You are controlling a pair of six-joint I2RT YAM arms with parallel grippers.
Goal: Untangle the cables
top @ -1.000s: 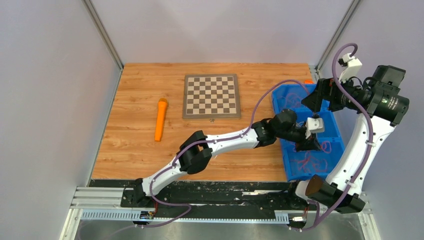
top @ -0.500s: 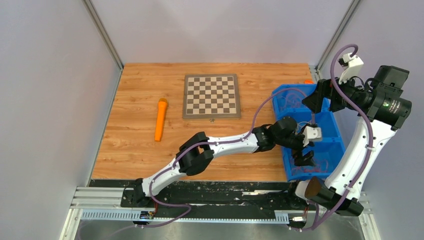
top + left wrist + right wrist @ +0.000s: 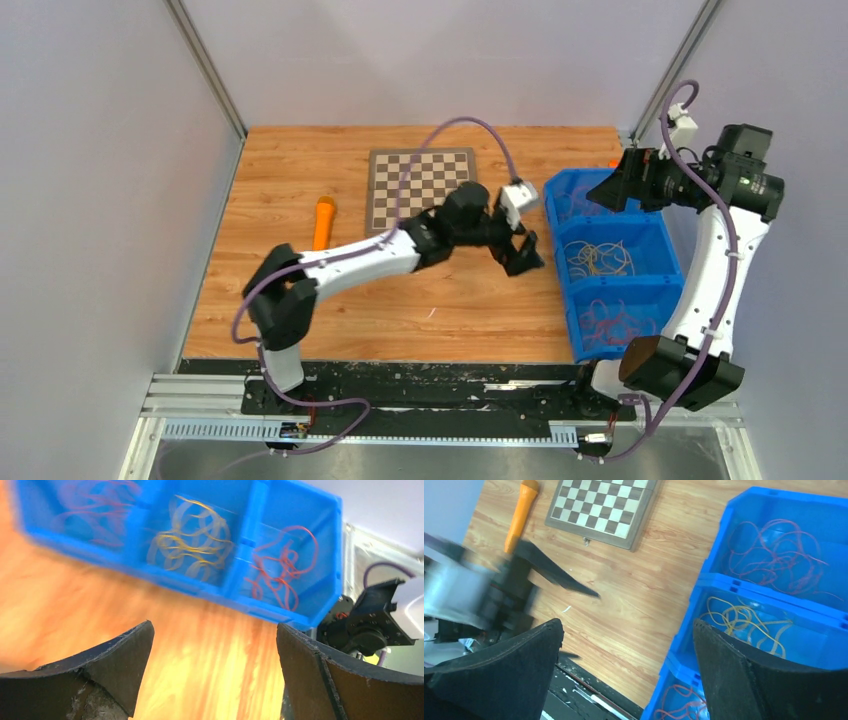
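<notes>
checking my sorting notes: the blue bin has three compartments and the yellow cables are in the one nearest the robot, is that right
Not quite. The blue bin does have three compartments, but the yellow cables lie in the middle one; the nearest holds reddish-orange cables. The top external view shows it.

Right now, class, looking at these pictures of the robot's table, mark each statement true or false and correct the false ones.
1. The middle compartment of the blue bin holds yellow cables. True.
2. The left claw is shut on a red cable. False: it is open and empty, over the table beside the bin.
3. The orange cylinder lies in the bin. False: it lies on the table, left of the chessboard.
4. Both end compartments hold reddish cables. True.
5. The right claw is open. True.
</notes>
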